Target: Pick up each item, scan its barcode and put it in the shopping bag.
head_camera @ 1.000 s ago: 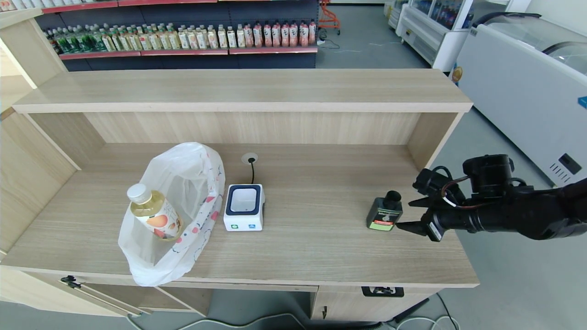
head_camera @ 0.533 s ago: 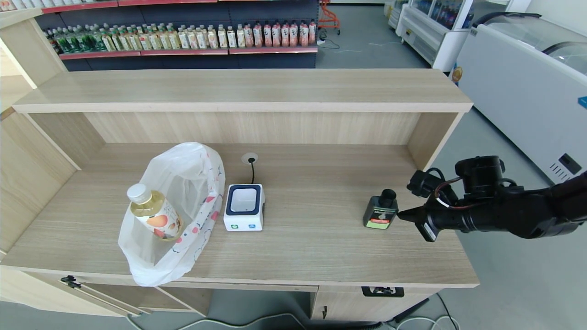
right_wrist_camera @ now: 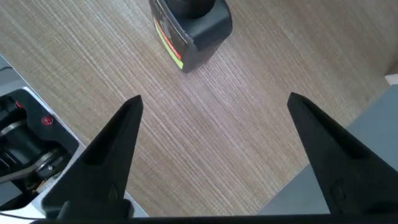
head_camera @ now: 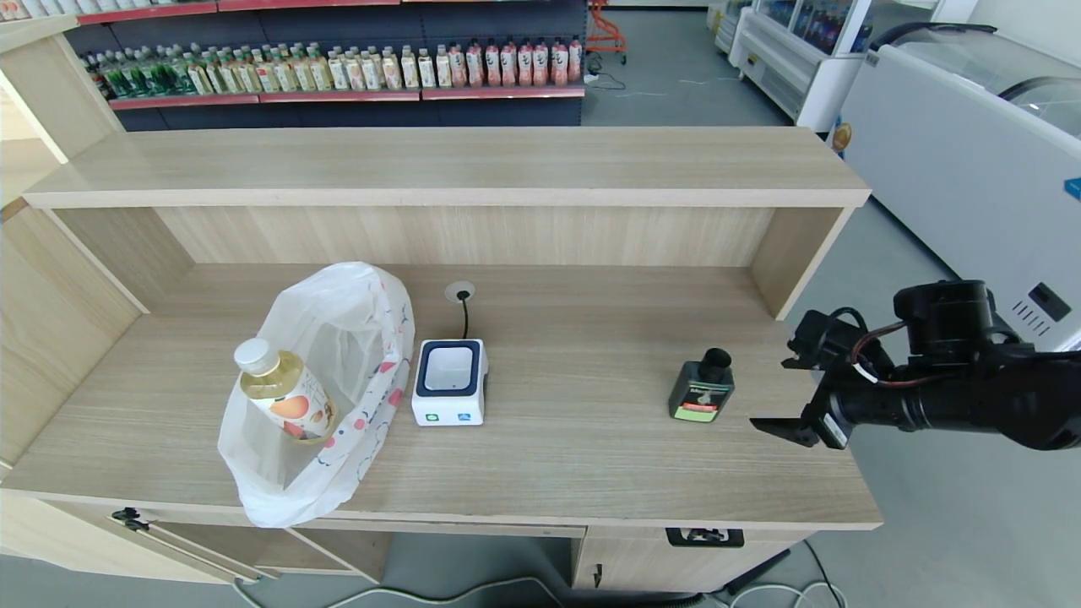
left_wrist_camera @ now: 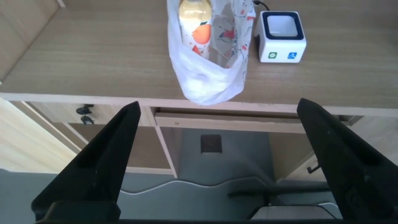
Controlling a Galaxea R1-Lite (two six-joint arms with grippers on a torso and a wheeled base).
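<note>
One small dark bottle (head_camera: 703, 393) with a black cap stands upright on the bench (head_camera: 591, 460), well to the robot's right of the scanner (head_camera: 450, 382), and nothing touches it. The right gripper (head_camera: 770, 393) is farther to the right from the scanner than this bottle, near the bottle but apart from it, just above the bench surface; its fingers (right_wrist_camera: 109, 155) are spread wide and hold nothing. On the other side of the scanner, just beside it, the white shopping bag (head_camera: 325, 380) stands with its mouth open, and a bottle of yellow drink (head_camera: 283, 393) with a white cap is inside it. A black cable (head_camera: 464, 317) goes from the back of the scanner into a round hole in the bench. The left gripper (left_wrist_camera: 217, 107) hangs off the bench, on the robot's side of the scanner and before the front edge, and its fingers (left_wrist_camera: 99, 168) are also released, with nothing between them.
</note>
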